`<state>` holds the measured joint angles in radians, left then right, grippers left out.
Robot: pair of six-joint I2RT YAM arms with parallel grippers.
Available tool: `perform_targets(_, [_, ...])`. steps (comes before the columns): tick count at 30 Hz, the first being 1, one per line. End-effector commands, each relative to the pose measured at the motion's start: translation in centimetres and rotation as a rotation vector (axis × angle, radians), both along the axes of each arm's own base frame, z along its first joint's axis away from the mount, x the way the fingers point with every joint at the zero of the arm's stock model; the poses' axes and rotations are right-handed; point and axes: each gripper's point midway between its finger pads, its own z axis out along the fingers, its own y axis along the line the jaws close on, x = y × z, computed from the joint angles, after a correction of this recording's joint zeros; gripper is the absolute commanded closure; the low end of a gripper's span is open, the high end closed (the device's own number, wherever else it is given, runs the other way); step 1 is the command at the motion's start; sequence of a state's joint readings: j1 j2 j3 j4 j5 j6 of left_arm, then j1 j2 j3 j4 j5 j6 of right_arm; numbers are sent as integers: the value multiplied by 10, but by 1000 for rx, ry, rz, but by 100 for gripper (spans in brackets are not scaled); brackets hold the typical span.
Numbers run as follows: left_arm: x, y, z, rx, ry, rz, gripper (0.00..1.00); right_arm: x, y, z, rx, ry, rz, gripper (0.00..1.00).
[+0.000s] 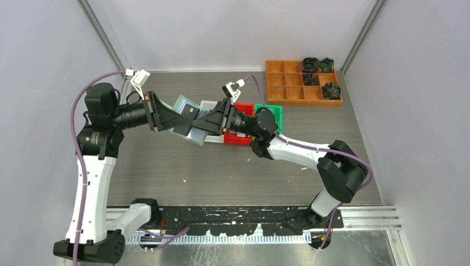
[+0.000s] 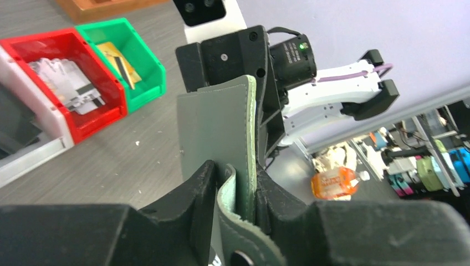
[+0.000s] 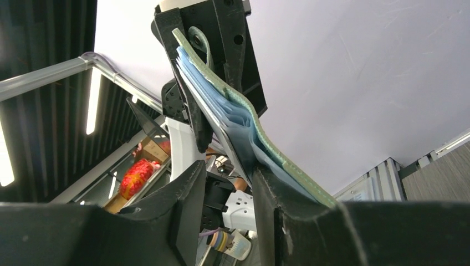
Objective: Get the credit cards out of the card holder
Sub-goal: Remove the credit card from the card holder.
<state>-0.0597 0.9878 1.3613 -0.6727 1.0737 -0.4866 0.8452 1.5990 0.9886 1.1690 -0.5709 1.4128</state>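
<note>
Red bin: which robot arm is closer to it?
Right. The right arm has its wrist right at the red bin. The left arm is farther left, on the other side of the card holder.

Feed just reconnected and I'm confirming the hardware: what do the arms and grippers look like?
The left arm and right arm match: white links between bulky black joints. A purple cable runs along each. The left gripper and right gripper are black and wedge-shaped, with a white camera mount at each wrist.
</note>
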Motion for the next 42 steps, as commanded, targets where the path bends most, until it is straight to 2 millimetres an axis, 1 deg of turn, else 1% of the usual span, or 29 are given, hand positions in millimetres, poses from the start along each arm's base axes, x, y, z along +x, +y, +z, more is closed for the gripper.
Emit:
perform_targets(1, [-34, -11, 12, -82, 39, -166, 71, -11, -15, 42, 152, -82, -14, 59])
perform_targets(5, [-38, -12, 14, -95, 44, -186, 70, -12, -15, 43, 154, -86, -11, 62])
perform_targets(10, [-42, -13, 16, -107, 54, -210, 62, -13, -17, 48, 173, -89, -12, 69])
perform_targets(14, [-43, -13, 19, -118, 50, -217, 61, -14, -20, 51, 195, -92, -5, 74])
perform_targets(19, [-44, -14, 23, -132, 46, -221, 69, -17, -24, 51, 205, -99, -12, 79])
perform_targets(23, [-43, -14, 25, -134, 39, -216, 82, -21, -27, 49, 209, -106, -9, 80])
perform_targets(25, [-44, -14, 27, -137, 29, -215, 87, -21, -28, 46, 204, -104, -14, 80])
perform_targets(28, [-44, -14, 31, -142, 26, -214, 89, -20, -28, 40, 194, -98, -24, 74])
perform_targets(30, [-44, -14, 32, -147, 31, -213, 90, -19, -28, 40, 198, -93, -32, 72])
perform_targets(34, [-43, -14, 31, -149, 32, -208, 92, -19, -29, 48, 228, -106, -25, 73])
perform_targets(38, [-43, -14, 30, -148, 41, -206, 93, -23, -30, 51, 232, -130, -26, 83])
perform_targets(41, [-42, -14, 31, -146, 37, -205, 93, -26, -33, 46, 221, -140, -36, 97])
perform_targets(42, [-41, -14, 31, -145, 37, -203, 93, -25, -34, 43, 213, -134, -44, 99])
